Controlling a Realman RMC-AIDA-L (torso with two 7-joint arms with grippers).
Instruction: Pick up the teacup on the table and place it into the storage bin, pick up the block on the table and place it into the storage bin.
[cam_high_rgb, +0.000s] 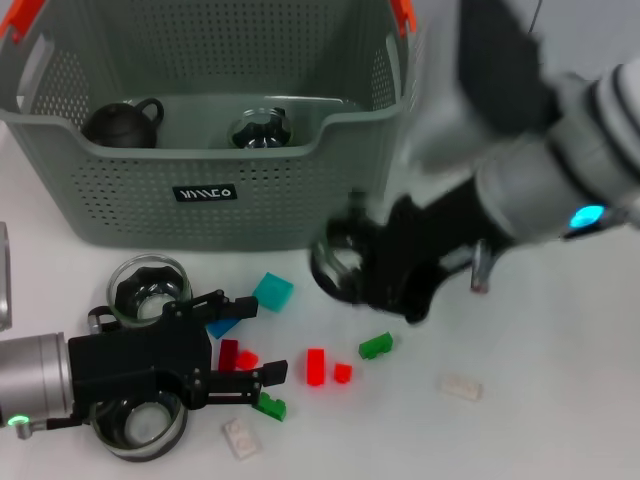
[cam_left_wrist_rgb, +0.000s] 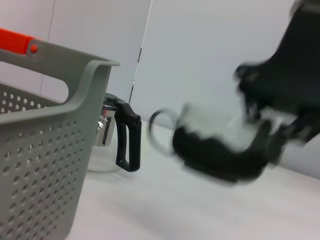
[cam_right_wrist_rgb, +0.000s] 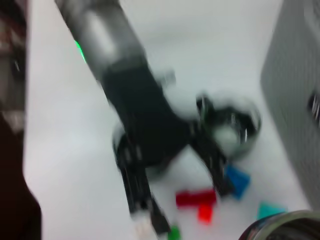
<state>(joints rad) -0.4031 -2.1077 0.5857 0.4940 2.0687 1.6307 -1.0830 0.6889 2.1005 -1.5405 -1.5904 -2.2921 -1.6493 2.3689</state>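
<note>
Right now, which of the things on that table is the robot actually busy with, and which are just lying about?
Part of the job:
- storage bin
- glass teacup at the right gripper
- two more glass cups by the left gripper
- scattered blocks, e.g. the red block and the teal block

Lying about:
- black-handled glass jug beyond the bin, seen only from the left wrist

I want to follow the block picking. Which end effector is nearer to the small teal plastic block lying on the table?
The left end effector is nearer: its open upper finger ends just beside the small teal plastic block. The right end effector is farther off, on the block's other side, holding a clear glass teacup.
</note>
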